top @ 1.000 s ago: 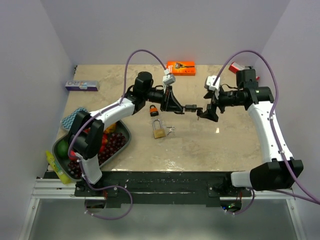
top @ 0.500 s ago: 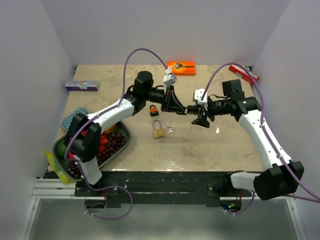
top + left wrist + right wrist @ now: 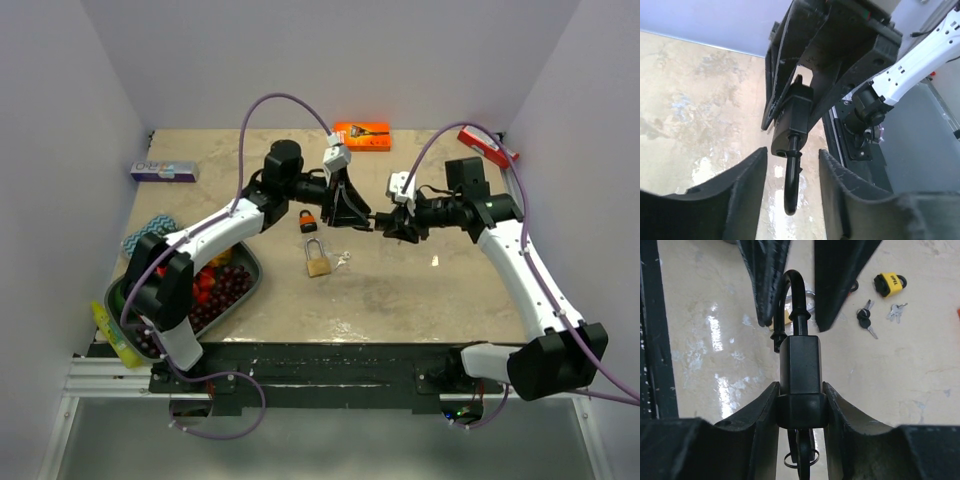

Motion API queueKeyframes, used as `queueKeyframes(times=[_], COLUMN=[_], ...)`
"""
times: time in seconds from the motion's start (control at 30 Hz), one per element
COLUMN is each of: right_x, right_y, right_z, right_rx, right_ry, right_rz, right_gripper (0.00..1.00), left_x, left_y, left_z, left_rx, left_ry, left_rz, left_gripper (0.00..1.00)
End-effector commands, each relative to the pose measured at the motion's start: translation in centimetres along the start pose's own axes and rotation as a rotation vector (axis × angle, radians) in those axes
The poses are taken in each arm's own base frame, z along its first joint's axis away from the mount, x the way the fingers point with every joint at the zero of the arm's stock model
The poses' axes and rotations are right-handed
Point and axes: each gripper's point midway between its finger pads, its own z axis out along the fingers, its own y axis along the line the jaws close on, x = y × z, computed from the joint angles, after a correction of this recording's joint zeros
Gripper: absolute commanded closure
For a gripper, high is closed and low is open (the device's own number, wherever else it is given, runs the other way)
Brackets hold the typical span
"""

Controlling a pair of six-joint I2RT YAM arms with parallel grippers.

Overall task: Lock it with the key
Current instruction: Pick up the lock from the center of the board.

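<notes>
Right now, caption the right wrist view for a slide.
Right gripper clamps a black padlock, its shackle inside the open left gripper; yellow padlock and keys beyond.

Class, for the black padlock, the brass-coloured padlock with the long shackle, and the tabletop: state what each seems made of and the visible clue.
Black padlock: probably painted or coated metal, possibly plastic-cased; even matte black body, glossier shackle.
Brass-coloured padlock: likely brass with a steel shackle, going by its yellow body and silvery loop.
Tabletop: polished stone or stone-look laminate; beige veining and glare patches.
</notes>
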Motion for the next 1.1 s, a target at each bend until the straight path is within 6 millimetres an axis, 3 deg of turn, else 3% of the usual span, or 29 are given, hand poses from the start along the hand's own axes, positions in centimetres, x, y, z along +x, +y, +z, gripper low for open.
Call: queueKeyframes(times=[0.0,0.07,0.13,0.17,0.2,0.33,0.57,0.93,1.07], right_x=[-4.7,-6.0,-6.6,-7.6,-7.4,-8.1,-8.7,-8.1,-8.1], right_y=[0.1,0.4,0.8,1.0,1.2,1.7,1.3,1.3,1.2], right_z=[-0.9,-1.1,-1.3,-1.7,-1.6,-1.8,-2.1,-1.9,-1.8], right_rx=[-0.027,-0.052,-0.064,-0.057,-0.057,-0.057,-0.053,-0.018,-0.014], right_ry=[-0.128,-0.174,-0.2,-0.235,-0.24,-0.288,-0.293,-0.278,-0.279], right_rz=[0.061,0.091,0.128,0.1,0.123,0.104,0.094,0.1,0.106], right_gripper=[1.0,1.0,1.0,1.0,1.0,1.0,1.0,1.0,1.0], left_x=[-4.8,-4.5,-3.7,-1.9,-2.0,-0.8,-1.6,-2.4,-3.0], left_y=[-0.8,-0.1,0.3,0.0,-0.1,-1.4,-2.3,-4.6,-4.8], left_z=[-2.7,-5.0,-6.3,-6.7,-6.8,-6.3,-5.3,-5.0,-4.7], left_rx=[-0.098,-0.14,-0.152,-0.153,-0.144,-0.114,-0.089,-0.053,-0.048], left_ry=[-0.067,-0.051,-0.01,0.052,0.075,0.115,0.065,0.043,0.016], left_rz=[0.242,0.238,0.294,0.23,0.32,0.341,0.338,0.314,0.295], left_gripper=[0.45,0.41,0.4,0.4,0.4,0.43,0.59,0.51,0.52])
